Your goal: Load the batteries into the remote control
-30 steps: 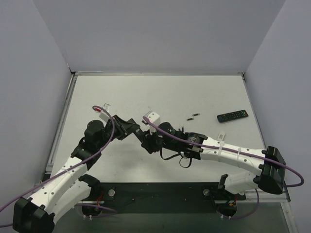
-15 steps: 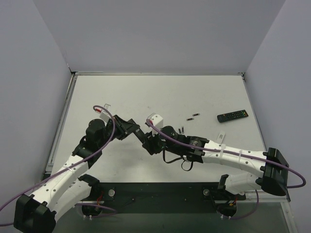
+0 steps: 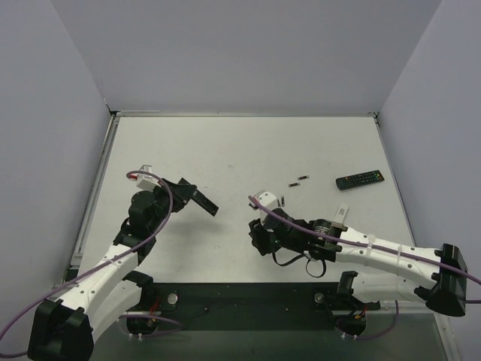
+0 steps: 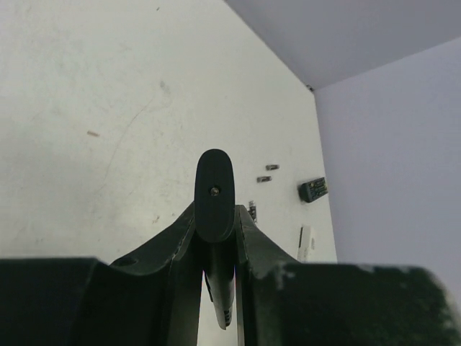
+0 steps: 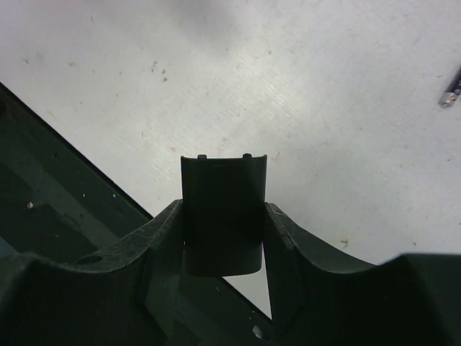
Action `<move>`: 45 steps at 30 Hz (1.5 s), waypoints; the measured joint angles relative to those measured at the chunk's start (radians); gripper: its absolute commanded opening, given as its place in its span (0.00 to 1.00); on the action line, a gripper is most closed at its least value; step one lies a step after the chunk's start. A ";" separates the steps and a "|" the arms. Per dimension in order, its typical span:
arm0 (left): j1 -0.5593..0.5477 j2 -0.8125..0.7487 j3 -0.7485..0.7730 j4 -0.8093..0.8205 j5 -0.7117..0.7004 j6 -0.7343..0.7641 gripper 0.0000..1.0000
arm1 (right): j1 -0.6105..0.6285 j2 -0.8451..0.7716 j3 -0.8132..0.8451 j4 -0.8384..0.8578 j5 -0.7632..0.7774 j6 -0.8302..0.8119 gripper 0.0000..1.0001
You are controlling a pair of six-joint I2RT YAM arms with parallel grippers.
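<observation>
My left gripper (image 4: 216, 220) is shut on a slim black remote control (image 4: 215, 191), held edge-on above the table; from the top view the remote control (image 3: 204, 202) sticks out right of the left gripper (image 3: 189, 195). My right gripper (image 5: 223, 216) is shut on a small black curved battery cover (image 5: 223, 191) with two tabs on its upper edge, and hangs near the table's front edge (image 3: 260, 239). Small batteries (image 3: 301, 180) lie on the table right of centre, one (image 3: 282, 201) close to the right wrist and one (image 5: 451, 94) at the right wrist view's edge.
A second black remote (image 3: 359, 180) lies at the right side of the table, also visible from the left wrist (image 4: 313, 189). A small white flat piece (image 3: 342, 213) lies near the right forearm. The dark base plate (image 3: 240, 301) runs along the near edge.
The two grippers, close together a second ago, have separated. The left went left with the remote control, and the right drew back rightward and nearer with the cover.
</observation>
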 measured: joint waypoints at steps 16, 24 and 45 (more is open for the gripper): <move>-0.038 -0.072 -0.128 0.028 0.257 0.012 0.00 | -0.288 0.143 -0.081 -0.182 0.045 0.200 0.23; -0.047 -0.072 -0.172 0.071 0.336 -0.018 0.00 | -0.293 0.290 -0.082 -0.166 0.048 0.219 0.37; -0.049 -0.048 -0.172 0.134 0.460 0.027 0.00 | -0.381 0.190 0.085 -0.226 0.024 0.160 0.53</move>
